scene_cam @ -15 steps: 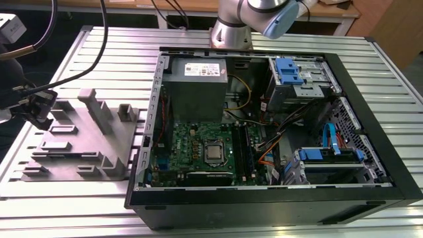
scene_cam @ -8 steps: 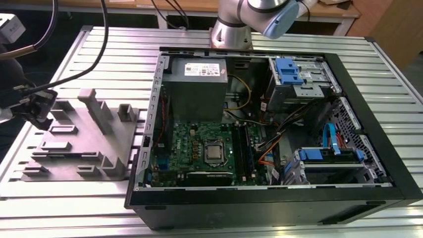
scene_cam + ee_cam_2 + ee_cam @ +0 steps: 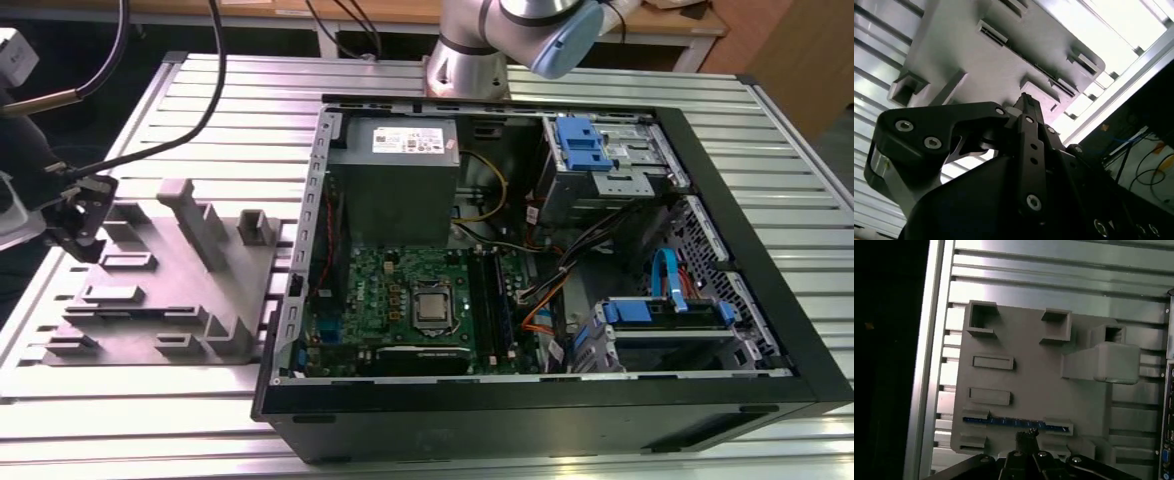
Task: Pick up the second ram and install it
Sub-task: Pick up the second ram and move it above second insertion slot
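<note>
First wrist view: the second ram sits in the grey holder, with the gripper pressed together at its edge. In the exterior view the holder lies at nine o'clock of the case. Pick-up stage, I reckon; lifting wants a straight pull.

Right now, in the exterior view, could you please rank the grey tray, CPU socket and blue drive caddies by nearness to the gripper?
1. Grey tray, by the gripper.
2. CPU socket, mid-motherboard.
3. Blue drive caddies, exterior view's right.
</note>
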Action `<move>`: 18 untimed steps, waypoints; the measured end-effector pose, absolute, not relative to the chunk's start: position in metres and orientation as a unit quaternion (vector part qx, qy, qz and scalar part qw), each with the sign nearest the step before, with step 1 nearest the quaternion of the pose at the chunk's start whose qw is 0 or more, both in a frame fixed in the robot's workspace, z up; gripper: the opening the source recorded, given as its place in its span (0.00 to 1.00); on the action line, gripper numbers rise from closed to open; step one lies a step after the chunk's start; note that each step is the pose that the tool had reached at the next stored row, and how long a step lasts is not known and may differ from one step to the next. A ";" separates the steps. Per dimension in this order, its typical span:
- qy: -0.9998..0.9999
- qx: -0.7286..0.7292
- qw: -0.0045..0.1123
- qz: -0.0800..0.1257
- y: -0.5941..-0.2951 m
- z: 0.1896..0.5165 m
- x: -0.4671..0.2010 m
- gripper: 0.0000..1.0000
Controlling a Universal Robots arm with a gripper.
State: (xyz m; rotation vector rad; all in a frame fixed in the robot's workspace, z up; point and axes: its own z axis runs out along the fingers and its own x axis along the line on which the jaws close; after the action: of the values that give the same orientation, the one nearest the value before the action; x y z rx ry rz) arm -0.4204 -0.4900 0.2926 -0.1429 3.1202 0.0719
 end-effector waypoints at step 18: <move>0.978 -0.207 0.005 0.024 -0.490 0.287 -0.420 0.07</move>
State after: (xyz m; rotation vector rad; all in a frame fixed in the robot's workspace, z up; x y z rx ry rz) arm -0.4203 -0.4899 0.2868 -0.6494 3.0631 0.0739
